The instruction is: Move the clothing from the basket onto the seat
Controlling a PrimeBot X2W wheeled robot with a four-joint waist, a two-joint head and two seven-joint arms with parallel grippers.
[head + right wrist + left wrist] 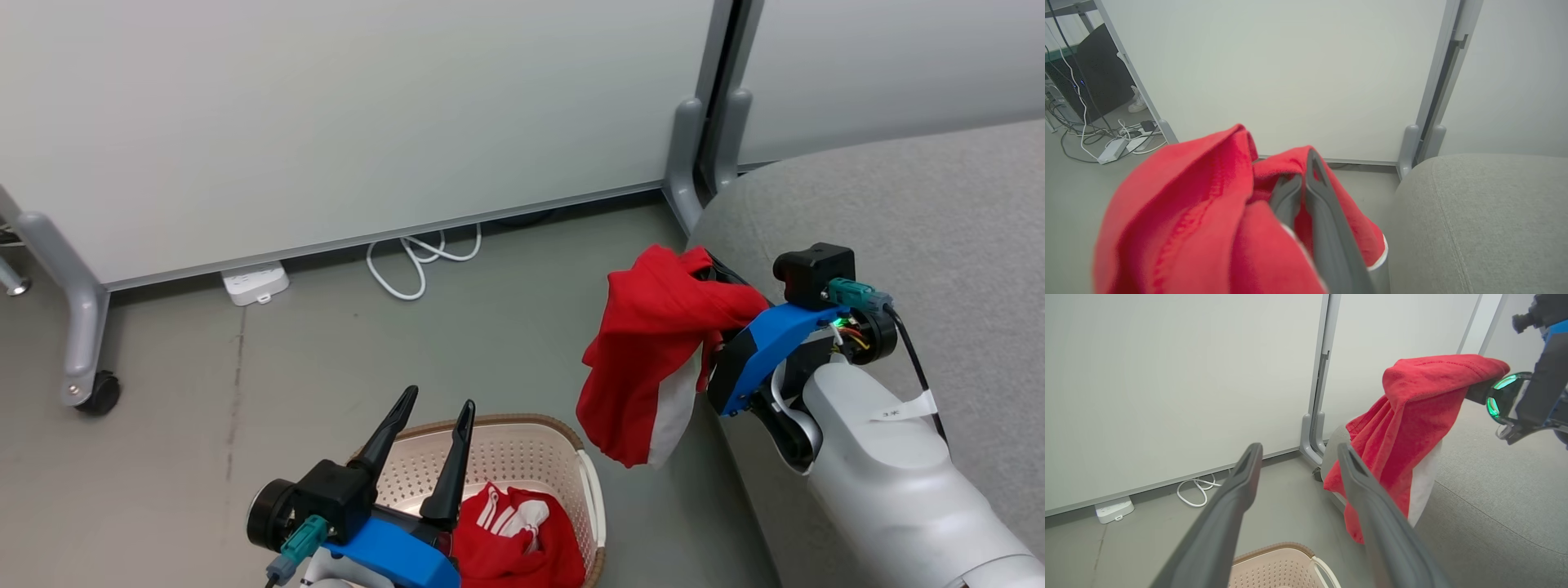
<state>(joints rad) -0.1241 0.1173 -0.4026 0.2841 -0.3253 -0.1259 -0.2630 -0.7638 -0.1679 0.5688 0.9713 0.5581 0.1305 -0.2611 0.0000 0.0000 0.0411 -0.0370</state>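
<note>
The right jaws pinch one red garment (pixel 653 351), held high, presumably to clear the sofa seat (pixel 898 212) edge. The left jaws hover spread above the basket (pixel 522 445), which holds the second garment (pixel 514 539).

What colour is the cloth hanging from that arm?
The garment is bright red with a white panel, clearest in the head view.

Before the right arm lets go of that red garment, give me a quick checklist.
1. Right claw shut on the hanging red garment: ok.
2. That garment clear of the laundry basket: ok.
3. Garment over the sofa seat: not ok, it hangs beside the seat's corner.
4. Left claw open and empty: ok.
5. Basket emptied: not ok, a second red garment lies inside.
</note>
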